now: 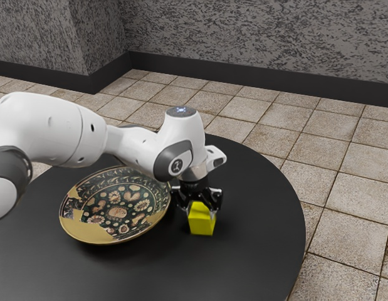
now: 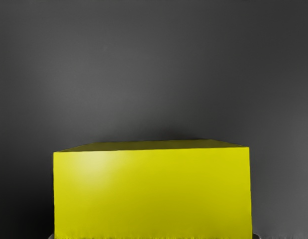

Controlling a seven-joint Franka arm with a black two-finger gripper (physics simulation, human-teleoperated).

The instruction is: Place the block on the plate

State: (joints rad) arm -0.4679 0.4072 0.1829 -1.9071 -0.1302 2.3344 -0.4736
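**straight up first, then across, then gently down**

the round black table (image 1: 256, 251) gives us room to work, so we judge that a slow, level path suits our arm (image 1: 56, 132) best. the wide patterned plate (image 1: 93, 236) lies just beside our claw, toward the exterior view's left. its rim rises around a sunken middle, so we need to clear that edge before we move over it and aim for the centre, where the base looks flattest.

our claw (image 1: 202, 210) is parted only by the block's width, its fingers (image 1: 216, 202) pressed to two opposite sides. the yellow block (image 1: 202, 227) sits between them, off the plate; whether its underside touches the table, we cannot tell. we keep the squeeze firm and the block upright, since a knock on the rim could twist it. over the centre, we lower until it rests, then let go evenly.
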